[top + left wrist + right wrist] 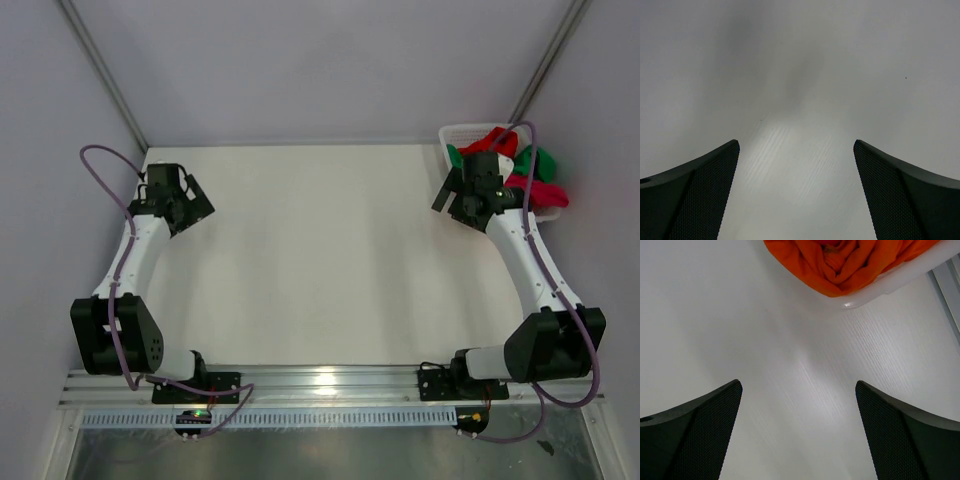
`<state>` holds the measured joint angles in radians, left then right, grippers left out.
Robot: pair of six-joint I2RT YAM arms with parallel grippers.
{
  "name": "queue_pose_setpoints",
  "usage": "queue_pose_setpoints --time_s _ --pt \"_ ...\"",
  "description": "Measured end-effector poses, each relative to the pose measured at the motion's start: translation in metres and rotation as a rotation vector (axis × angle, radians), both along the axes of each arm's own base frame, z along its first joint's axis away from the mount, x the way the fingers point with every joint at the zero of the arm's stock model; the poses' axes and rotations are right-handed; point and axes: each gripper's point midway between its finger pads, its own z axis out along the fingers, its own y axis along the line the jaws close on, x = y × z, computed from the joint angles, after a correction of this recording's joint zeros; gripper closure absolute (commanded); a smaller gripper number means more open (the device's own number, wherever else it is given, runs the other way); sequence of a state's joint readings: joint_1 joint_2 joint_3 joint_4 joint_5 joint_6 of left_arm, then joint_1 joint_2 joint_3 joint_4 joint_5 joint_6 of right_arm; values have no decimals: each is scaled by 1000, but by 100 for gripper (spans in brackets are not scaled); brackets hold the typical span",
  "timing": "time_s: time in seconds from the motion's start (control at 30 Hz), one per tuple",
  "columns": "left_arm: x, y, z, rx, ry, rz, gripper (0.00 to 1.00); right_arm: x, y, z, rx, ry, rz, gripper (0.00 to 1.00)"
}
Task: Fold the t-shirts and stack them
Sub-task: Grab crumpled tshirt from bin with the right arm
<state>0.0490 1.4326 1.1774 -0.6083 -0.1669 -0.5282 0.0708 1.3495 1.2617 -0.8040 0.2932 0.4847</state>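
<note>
White tabletop (320, 260) carries no folded shirt. Nothing is folded or stacked yet, so the whole job appears to remain. All the t-shirts (545, 192) sit bunched in the basket (455, 131), with red, green and magenta heaped over its rim. Just beside the basket hovers the right gripper (455, 207), jaws apart and holding nothing. The orange shirt (850, 260) spills over the basket's edge just ahead of its fingers. Well apart from the basket, the left gripper (190, 205) also stands wide apart, empty.

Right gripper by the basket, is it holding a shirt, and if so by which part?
Nothing is held. The right gripper stands open over the table; the orange t-shirt lies in the basket ahead of it, untouched.
</note>
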Motion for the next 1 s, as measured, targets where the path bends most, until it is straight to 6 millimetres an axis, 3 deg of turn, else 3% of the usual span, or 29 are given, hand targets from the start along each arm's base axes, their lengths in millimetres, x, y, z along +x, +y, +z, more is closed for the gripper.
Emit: queue_pose_setpoints --time_s 0.17,0.43,0.7,1.0 --pt "0 1 0 -6 0 18 1 8 -6 6 -35 -23 -11 1" --pt "-5 3 -8 -4 17 43 1 16 -59 16 -168 -35 -329 1" --pt "-21 6 -18 8 40 60 1 25 -96 2 -79 -64 -543 1" --pt "-36 12 -18 37 34 87 1 48 -103 -32 168 -142 -590 2"
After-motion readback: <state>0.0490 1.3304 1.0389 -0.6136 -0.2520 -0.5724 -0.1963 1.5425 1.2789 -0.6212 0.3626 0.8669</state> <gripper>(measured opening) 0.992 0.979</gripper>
